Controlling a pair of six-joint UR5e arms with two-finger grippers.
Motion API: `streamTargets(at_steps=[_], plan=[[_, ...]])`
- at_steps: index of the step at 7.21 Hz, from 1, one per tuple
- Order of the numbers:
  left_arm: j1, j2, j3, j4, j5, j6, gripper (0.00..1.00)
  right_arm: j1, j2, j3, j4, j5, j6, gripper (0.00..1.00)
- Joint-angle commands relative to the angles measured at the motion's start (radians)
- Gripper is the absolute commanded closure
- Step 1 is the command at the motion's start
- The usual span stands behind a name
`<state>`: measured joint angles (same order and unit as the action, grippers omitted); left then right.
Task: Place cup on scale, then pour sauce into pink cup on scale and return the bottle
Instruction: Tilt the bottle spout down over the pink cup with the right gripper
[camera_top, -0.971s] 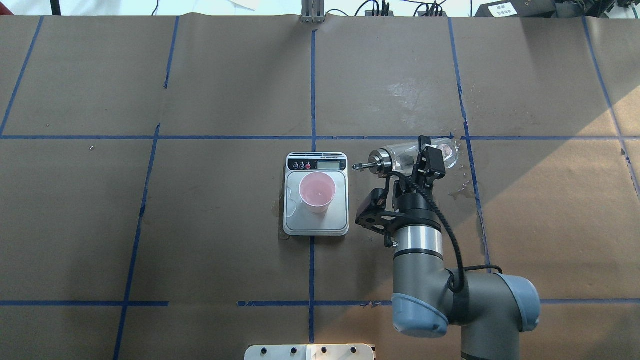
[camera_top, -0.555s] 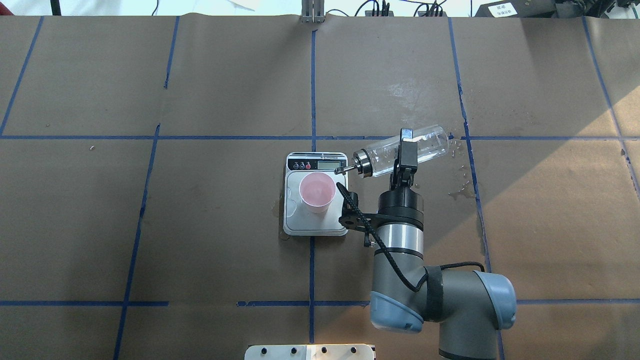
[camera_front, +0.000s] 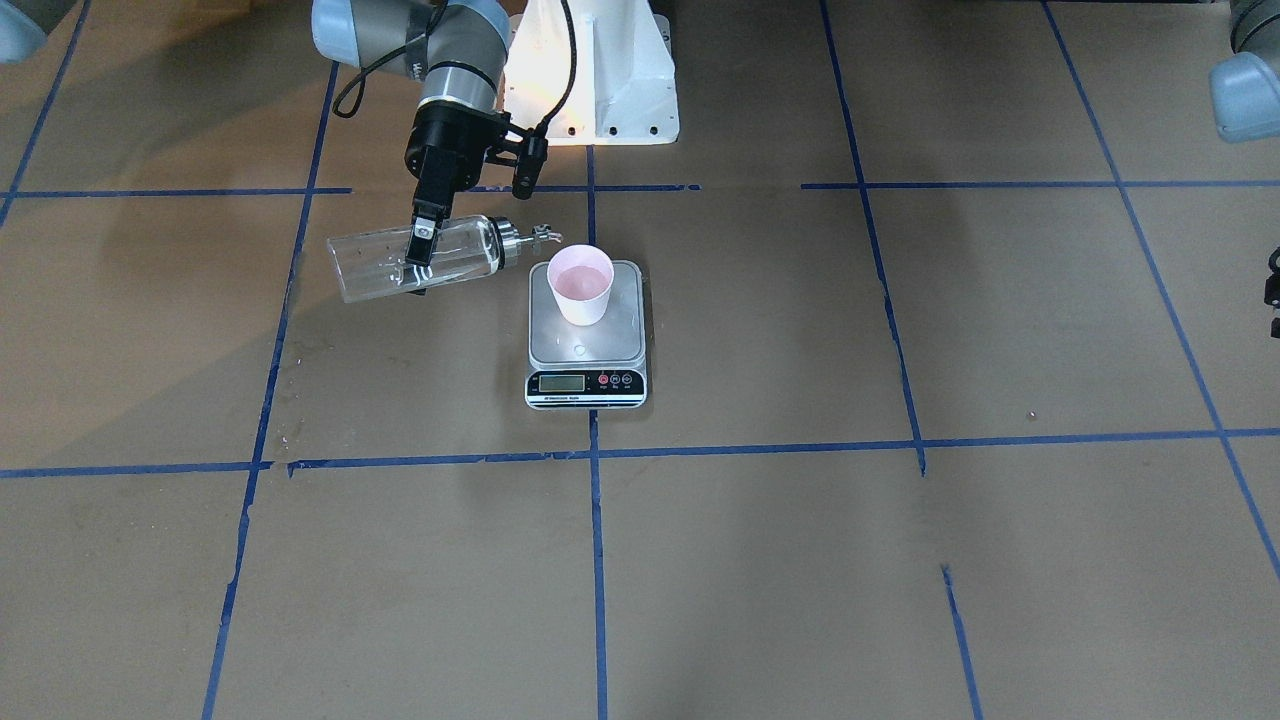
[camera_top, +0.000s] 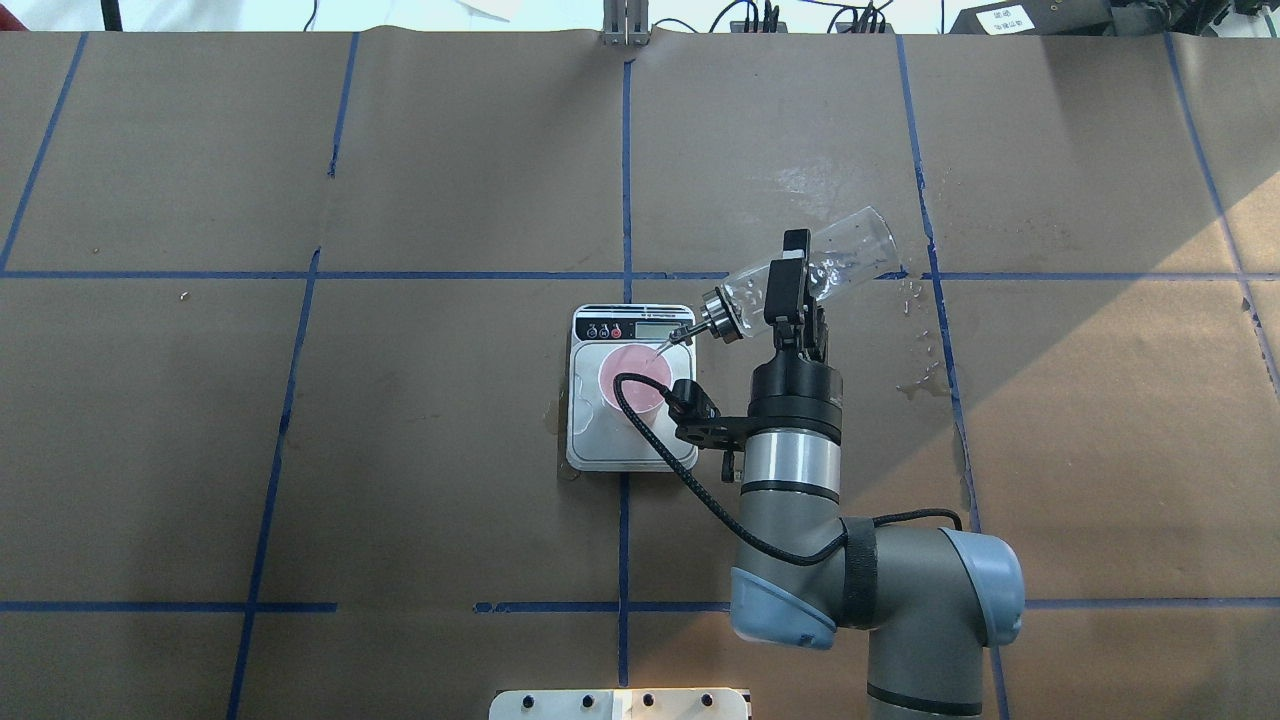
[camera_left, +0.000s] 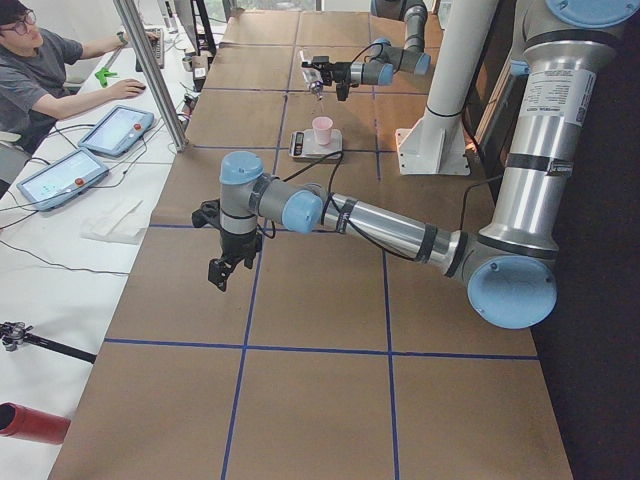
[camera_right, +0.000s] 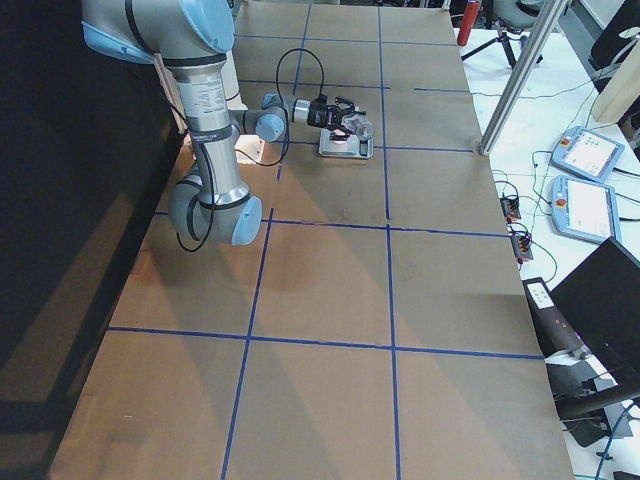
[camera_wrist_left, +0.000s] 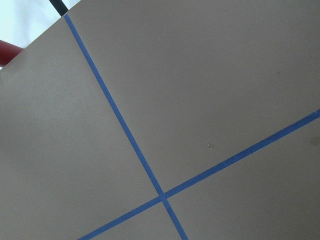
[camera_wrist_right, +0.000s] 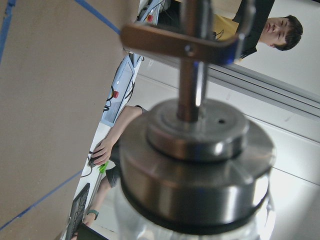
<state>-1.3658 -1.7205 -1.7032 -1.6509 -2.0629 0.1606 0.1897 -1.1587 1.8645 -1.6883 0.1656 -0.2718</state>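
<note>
The pale pink cup (camera_top: 634, 385) stands upright on the silver scale (camera_top: 600, 448), also in the front view: cup (camera_front: 581, 287), scale (camera_front: 585, 383). My right gripper (camera_top: 792, 282) is shut on the clear glass bottle (camera_top: 835, 260) around its middle. The bottle is tilted, base raised to the right, and its thin spout (camera_top: 682, 335) is over the cup's rim. The front view shows the gripper (camera_front: 422, 250) and bottle (camera_front: 375, 268) too. The silver cap (camera_wrist_right: 195, 160) fills the right wrist view. My left gripper (camera_left: 222, 268) hangs over the table far to the left, open.
Wet spots (camera_top: 920, 380) lie on the brown paper to the right of the bottle. The white robot base (camera_front: 600, 70) stands on my side of the scale. An operator (camera_left: 40, 70) sits at a side table with tablets (camera_left: 115, 128).
My right arm has moved left with the bottle and tipped it further. The spout has come from beside the scale to over the cup's rim.
</note>
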Motion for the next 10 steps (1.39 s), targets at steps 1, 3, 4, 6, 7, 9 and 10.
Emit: streamTargets(at_steps=[1,3,4,6,7,9,10], plan=[[-0.007,0.001,0.014,-0.024,0.0,-0.001,0.0,0.005,0.001,-0.01,-0.001,-0.049,-0.157,1.0],[-0.01,0.001,0.014,-0.026,0.0,-0.001,0.0,0.008,0.004,-0.008,0.001,-0.063,-0.265,1.0],[-0.01,0.001,0.014,-0.026,0.0,-0.001,0.0,0.008,0.007,-0.008,0.001,-0.063,-0.27,1.0],[-0.01,0.001,0.008,-0.026,0.0,-0.001,0.0,0.008,0.011,-0.007,0.018,-0.052,-0.247,1.0],[-0.01,0.001,0.004,-0.026,0.0,-0.003,0.0,0.008,0.007,-0.014,0.044,-0.048,-0.172,1.0],[-0.01,0.001,0.001,-0.026,0.0,-0.003,0.0,0.005,-0.007,-0.027,0.052,0.004,0.074,1.0],[-0.01,0.001,0.001,-0.024,0.0,-0.004,0.0,0.001,-0.006,-0.056,0.052,0.006,0.201,1.0]])
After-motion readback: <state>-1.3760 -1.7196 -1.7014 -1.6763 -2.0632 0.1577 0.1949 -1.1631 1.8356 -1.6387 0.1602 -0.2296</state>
